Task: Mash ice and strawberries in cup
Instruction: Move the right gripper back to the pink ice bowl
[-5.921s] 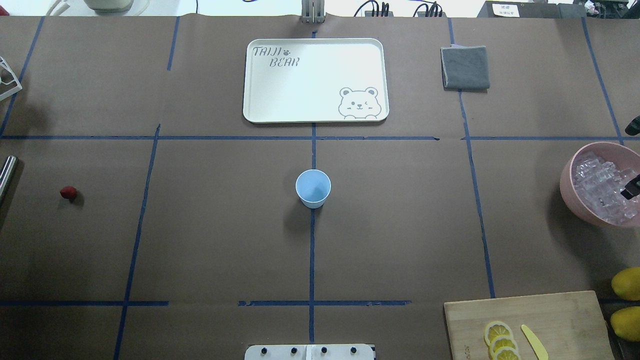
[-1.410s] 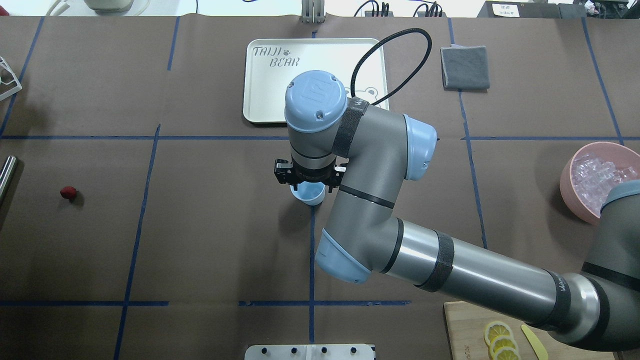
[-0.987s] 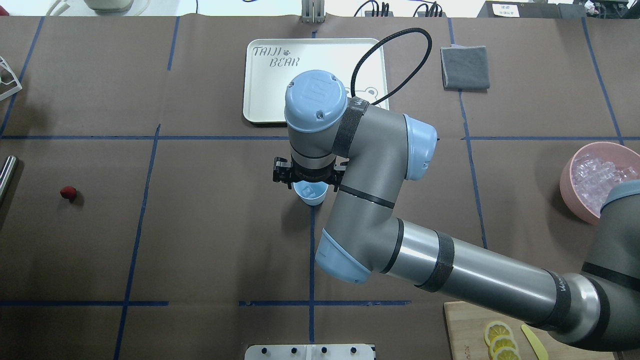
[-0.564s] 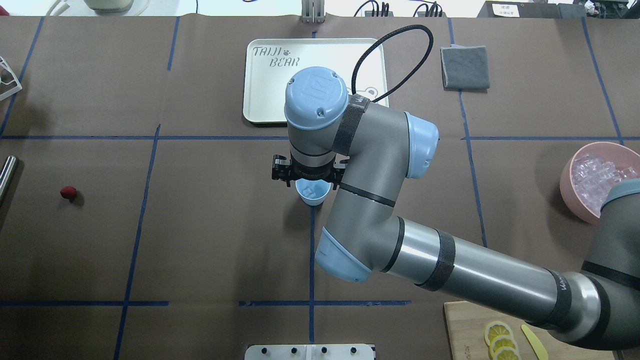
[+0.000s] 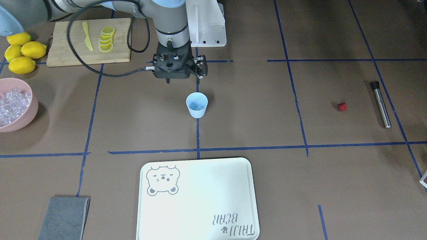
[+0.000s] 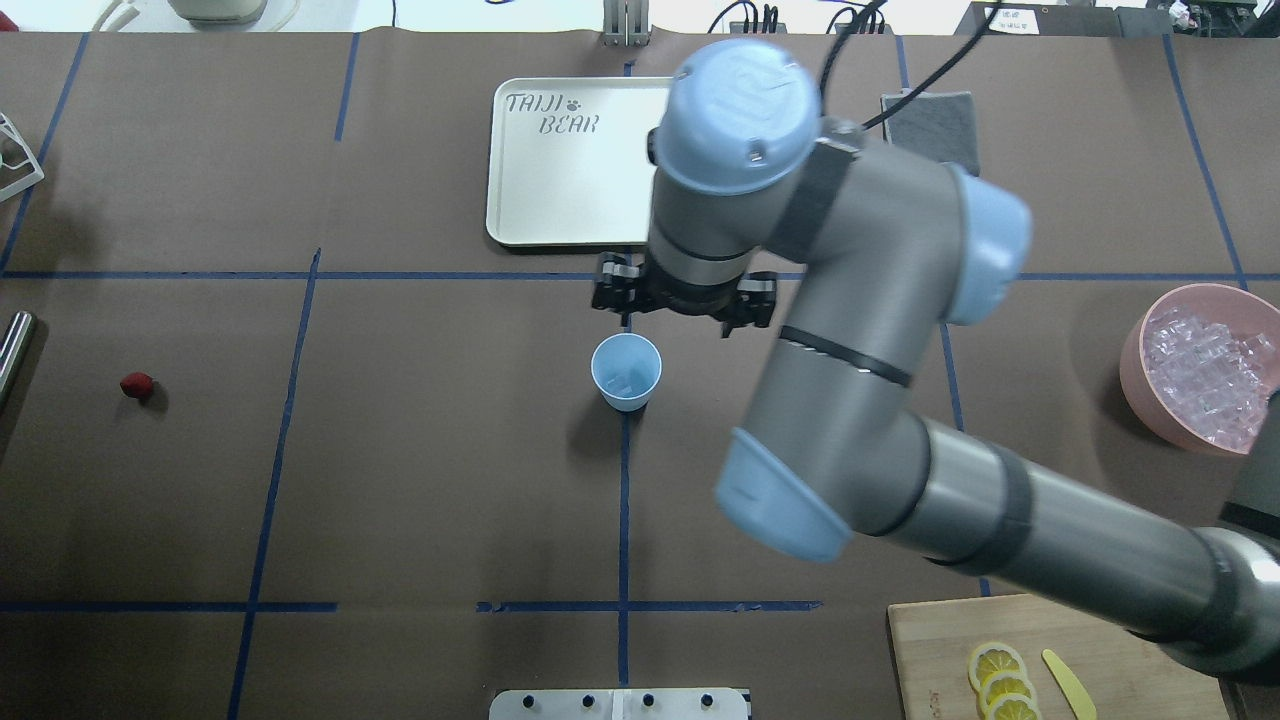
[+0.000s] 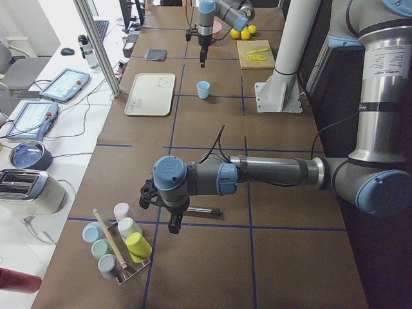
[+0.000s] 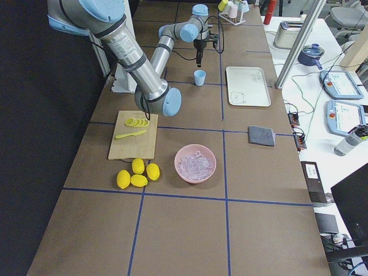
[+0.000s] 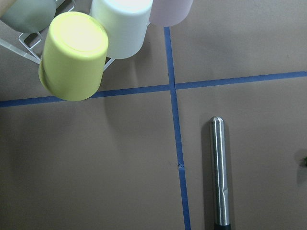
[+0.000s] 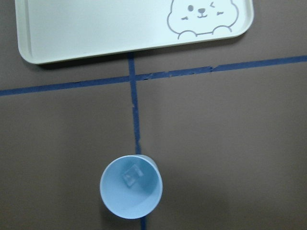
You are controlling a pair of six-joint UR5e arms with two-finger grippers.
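Blue cup (image 10: 141, 199) on the tape line (image 6: 624, 500) holds one ice cube (image 10: 130, 175), the right gripper (image 5: 182, 79) hangs near with jaws apart, the left gripper (image 7: 172, 225) hovers open far from the cup, and the strawberry (image 6: 137, 385), well apart, seems unadded, mashing unstarted.

Bright, even light falls from above on the brown table, and the shadows are soft-edged. The cup (image 6: 626, 372) throws a faint dark patch toward the robot's side in the overhead view, and the pink bowl (image 5: 28, 113) throws a wider one beside it. The white tray (image 5: 200, 200) glares, its middle washed out. In the left wrist view the white tumbler (image 9: 122, 24) is overexposed and soft, and the metal rod (image 9: 219, 172) carries a bright streak. The right side view's left edge is lost in black.
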